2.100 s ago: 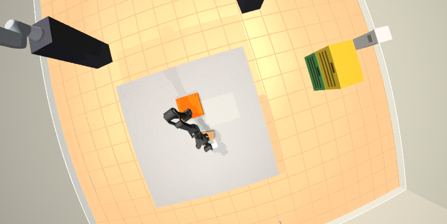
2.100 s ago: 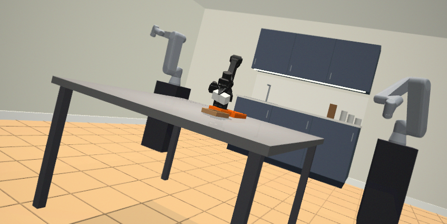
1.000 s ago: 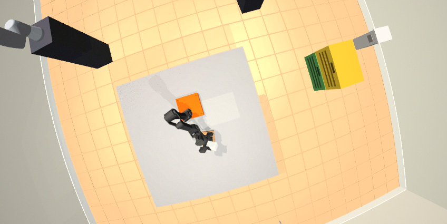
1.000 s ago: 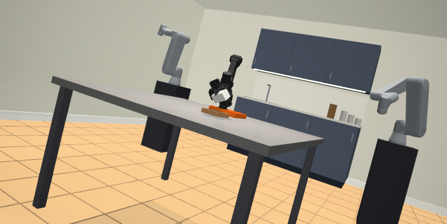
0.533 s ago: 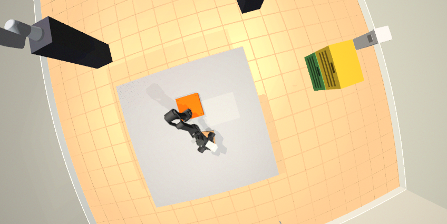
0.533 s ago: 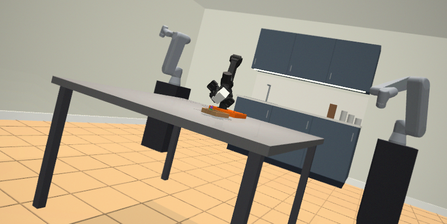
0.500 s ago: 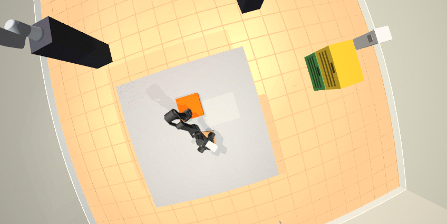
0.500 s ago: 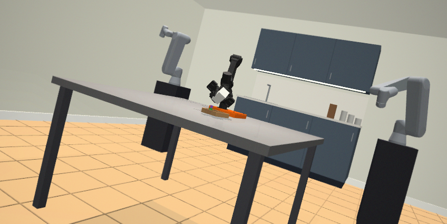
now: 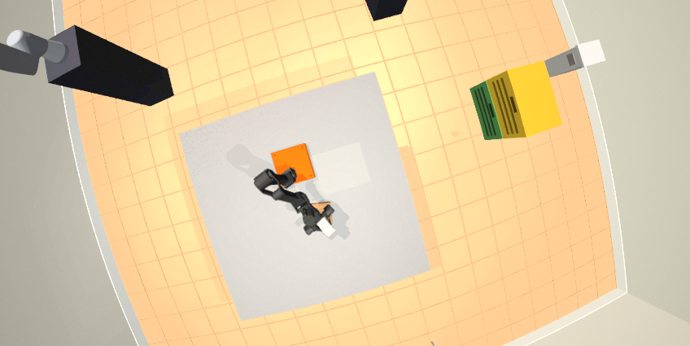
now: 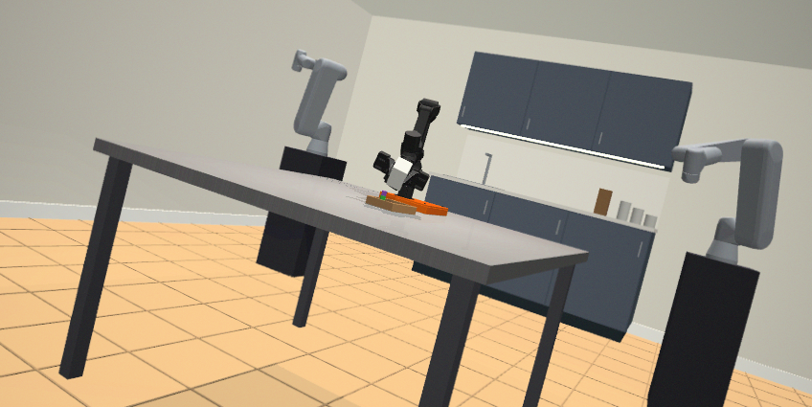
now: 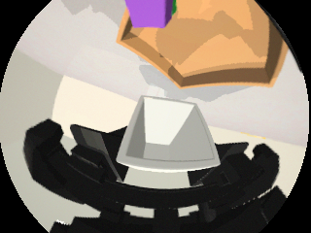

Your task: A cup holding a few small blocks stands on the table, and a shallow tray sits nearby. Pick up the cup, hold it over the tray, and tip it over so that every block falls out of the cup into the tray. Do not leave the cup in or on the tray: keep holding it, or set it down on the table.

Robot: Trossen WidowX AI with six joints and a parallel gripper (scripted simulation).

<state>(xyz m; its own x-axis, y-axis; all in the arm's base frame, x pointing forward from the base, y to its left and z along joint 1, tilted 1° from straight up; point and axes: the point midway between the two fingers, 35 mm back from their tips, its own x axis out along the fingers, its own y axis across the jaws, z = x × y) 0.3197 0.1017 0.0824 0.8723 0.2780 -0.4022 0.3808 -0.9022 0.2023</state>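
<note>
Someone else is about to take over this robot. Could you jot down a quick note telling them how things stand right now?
Claw: shut on the white cup, holding it tipped above the table.
Tray: on the table, beside the orange plate.
Done: cup lifted and tipped; no block shows inside it. A purple block and a green one are out, at the tray's edge; whether they have landed is unclear.
Left: check every block is in the tray; keep the cup off it.
</note>
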